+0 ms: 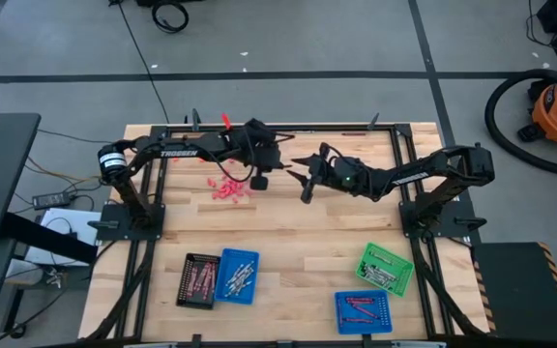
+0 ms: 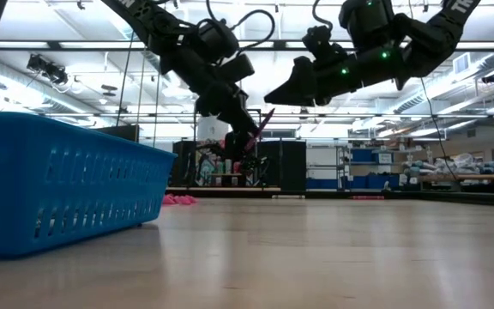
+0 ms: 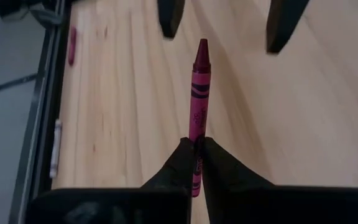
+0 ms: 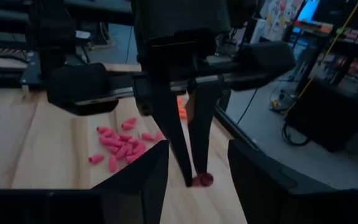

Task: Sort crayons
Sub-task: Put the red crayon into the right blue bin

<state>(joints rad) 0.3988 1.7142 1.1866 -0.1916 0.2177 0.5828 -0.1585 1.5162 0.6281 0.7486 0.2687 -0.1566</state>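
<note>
Magenta crayon (image 3: 199, 99) pinched in left jaws (image 3: 196, 155), right jaws (image 4: 194, 171) apparently open, facing it.

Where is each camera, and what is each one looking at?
High view: above, looking straight down on the wooden table and both arms.
Low view: at tabletop height beside the blue slotted tray, looking level; both arms overhead.
Left wrist view: the left gripper pinches a magenta paper-wrapped crayon.
Right wrist view: the open right gripper faces the left gripper.
Shared: both wrist views show that crayon and the other arm's fingers.
</note>
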